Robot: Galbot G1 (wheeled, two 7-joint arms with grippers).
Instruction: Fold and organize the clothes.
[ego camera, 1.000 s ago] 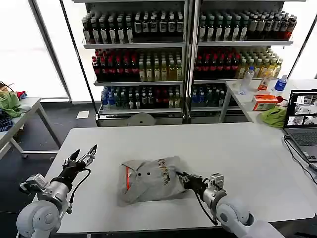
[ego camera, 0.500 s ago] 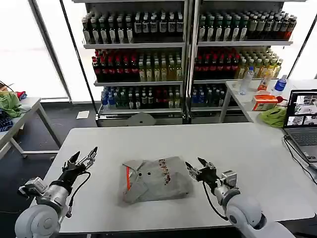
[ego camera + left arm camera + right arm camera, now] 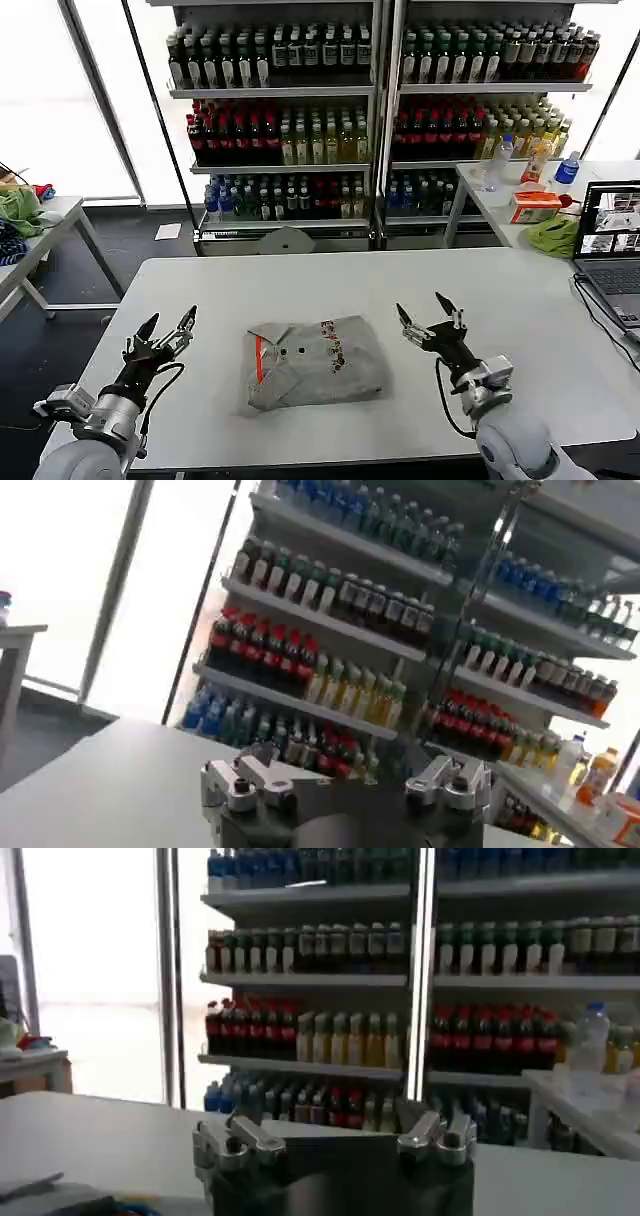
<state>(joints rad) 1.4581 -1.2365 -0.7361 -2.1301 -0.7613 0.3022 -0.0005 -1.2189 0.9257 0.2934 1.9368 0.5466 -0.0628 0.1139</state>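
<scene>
Both jaws spread, folded shirt (image 3: 312, 365) lying between, untouched

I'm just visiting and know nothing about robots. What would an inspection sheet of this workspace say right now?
Surface: white table, mostly bare.
Job's things: one grey shirt lies folded at the table's middle, red strip and chest print facing up.
Clutter: laptop at the table's right edge.
Grippers: left gripper open, raised left of the shirt; right gripper open, raised right of it; neither touches the shirt.
Cables: dark cable runs from the laptop along the right edge.
Surroundings: shelves of bottles behind; side table holds bottles, an orange box and a green cloth.
</scene>
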